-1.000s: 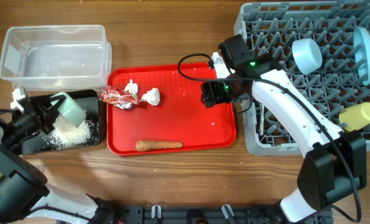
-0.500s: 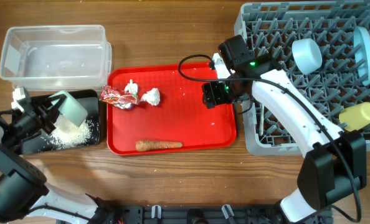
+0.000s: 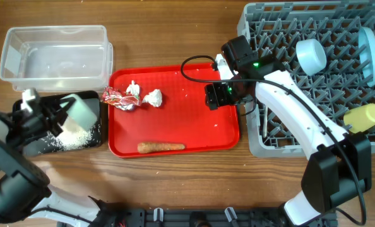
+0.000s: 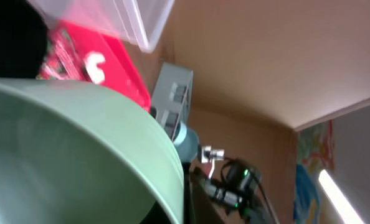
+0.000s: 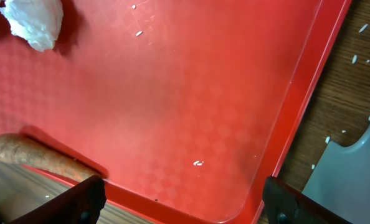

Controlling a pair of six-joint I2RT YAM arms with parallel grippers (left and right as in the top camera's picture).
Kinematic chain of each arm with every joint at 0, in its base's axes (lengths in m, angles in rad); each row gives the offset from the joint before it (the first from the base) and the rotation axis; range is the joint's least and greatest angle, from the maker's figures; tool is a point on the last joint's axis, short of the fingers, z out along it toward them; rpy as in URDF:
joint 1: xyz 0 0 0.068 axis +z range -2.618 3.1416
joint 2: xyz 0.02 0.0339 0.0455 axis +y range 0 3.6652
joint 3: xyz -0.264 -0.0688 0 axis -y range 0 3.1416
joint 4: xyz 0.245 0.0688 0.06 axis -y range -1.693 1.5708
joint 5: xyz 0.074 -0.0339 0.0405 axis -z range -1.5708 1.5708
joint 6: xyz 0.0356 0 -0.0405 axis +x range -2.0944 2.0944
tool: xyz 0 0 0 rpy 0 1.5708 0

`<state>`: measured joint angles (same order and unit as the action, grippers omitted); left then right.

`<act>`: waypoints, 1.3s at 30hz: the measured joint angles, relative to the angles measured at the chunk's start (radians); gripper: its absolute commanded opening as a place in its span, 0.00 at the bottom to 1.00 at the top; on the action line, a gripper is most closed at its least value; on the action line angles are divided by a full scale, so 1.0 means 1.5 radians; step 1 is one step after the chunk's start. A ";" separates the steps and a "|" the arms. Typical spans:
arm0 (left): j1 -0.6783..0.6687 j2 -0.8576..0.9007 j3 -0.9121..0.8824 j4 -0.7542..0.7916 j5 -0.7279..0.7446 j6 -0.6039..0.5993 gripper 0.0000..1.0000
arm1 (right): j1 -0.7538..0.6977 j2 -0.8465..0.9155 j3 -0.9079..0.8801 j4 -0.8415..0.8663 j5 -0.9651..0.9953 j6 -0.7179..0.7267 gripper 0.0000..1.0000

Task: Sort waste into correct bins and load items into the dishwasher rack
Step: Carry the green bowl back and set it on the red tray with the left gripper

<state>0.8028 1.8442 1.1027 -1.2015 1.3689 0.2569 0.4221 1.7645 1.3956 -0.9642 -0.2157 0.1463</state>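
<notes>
— Two arms: which stands nearer the carrot-like stick [image 3: 161, 147]?
— Right arm. The stick lies near the lower edge of the red tray [image 3: 194, 135], long axis left-to-right in the overhead frame. The right fingers [image 5: 85, 198] hang above the tray's right half, released and spread wide, with nothing between them. The stick lies to their lower left.
— Left arm?
— Lower left of the frame. The left fingers [image 3: 53, 115] grasp the pale green bowl [image 3: 81, 111], tilted over the black tray [image 3: 100, 112]. Rice grains [image 3: 74, 137] lie heaped in that tray. A few strays lie on the red tray and the table [image 5: 350, 87].
— Further up?
— Snack wrapper [image 3: 118, 99] and paper ball [image 3: 153, 97] sit near each other at the red tray's upper left. Clear tub [image 3: 55, 63], upper left: nothing visible inside. Dishwasher rack [image 3: 282, 25], right: pale blue bowl [image 3: 310, 55], pale blue plate [image 3: 369, 53] on edge, yellow cup [image 3: 364, 116].
— Judgement?
— The green bowl must cross the whole frame to reach the rack. Close on the stick across its short axis.
</notes>
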 measured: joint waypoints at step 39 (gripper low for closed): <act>-0.639 -0.287 0.002 0.349 -0.681 -0.369 0.72 | -0.009 -0.077 0.001 0.054 0.055 0.034 0.86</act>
<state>-0.1562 1.4139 1.1049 -0.6777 0.3477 -0.2970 0.4088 1.6497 1.3972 -0.8825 -0.1337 0.1967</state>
